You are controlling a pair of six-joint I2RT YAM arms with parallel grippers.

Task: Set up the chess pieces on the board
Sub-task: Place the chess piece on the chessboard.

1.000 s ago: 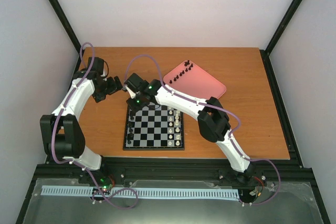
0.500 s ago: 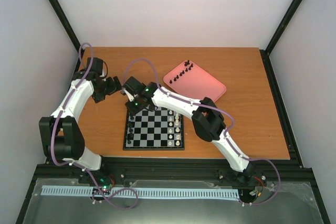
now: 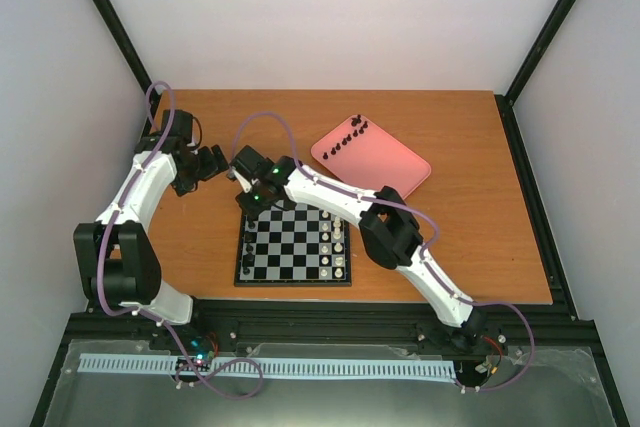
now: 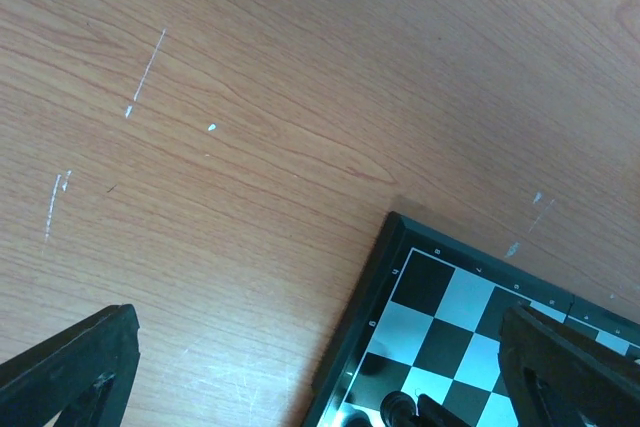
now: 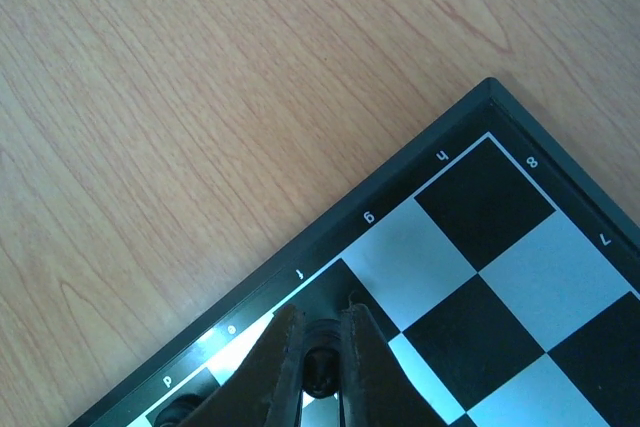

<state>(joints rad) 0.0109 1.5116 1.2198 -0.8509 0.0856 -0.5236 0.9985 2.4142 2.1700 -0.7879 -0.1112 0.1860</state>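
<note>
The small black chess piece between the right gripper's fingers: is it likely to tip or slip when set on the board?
Probably light and stiff: the black chess piece is narrower than the fingers pinching it. It may tip easily, as it looks smaller than one square of the board. It might twist on release, being held only near the tips.

One board (image 3: 290, 252), one pink tray (image 3: 385, 162), two arms (image 3: 140, 187)
</note>
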